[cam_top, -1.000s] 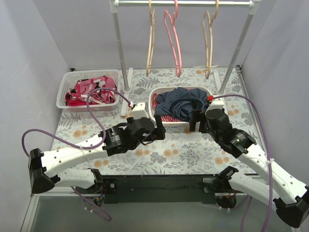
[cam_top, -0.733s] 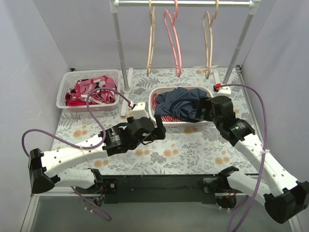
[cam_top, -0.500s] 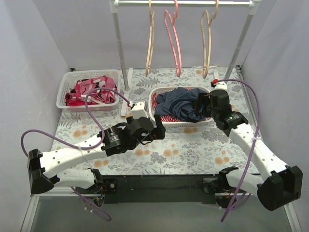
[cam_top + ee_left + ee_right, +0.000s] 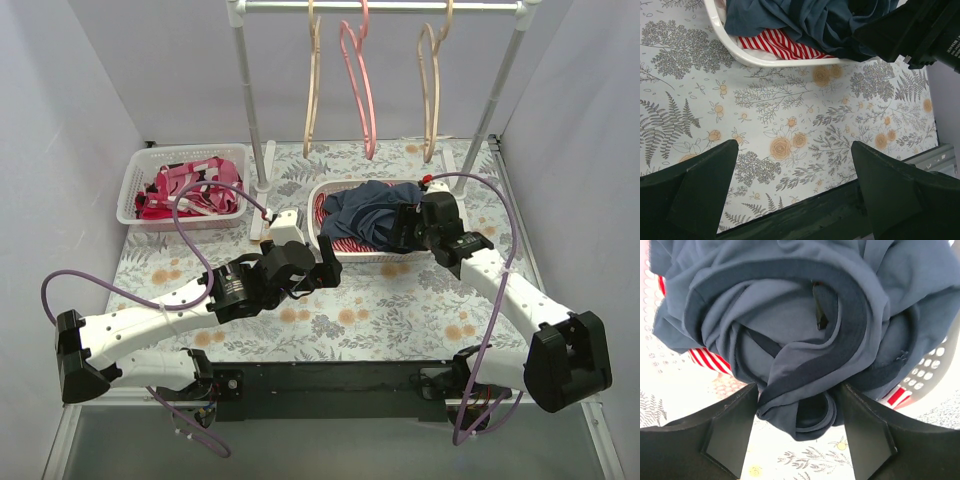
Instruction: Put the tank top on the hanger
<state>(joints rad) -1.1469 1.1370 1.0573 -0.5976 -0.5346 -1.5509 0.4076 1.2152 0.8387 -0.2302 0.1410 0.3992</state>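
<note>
**Grasping the Tank Top**

The tank top lies bunched in the white basket, mid-table toward the far edge. The right gripper straddles a rolled fold with its fingers apart. Close on the strap band, not loose bulk. The left gripper hangs spread over the floral table, holding nothing.

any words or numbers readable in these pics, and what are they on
Small white print on the black body of the right tool, seen from the left wrist camera: too small and turned sideways to read.
Nothing else: no text shows on the tank top or the white basket.
</note>
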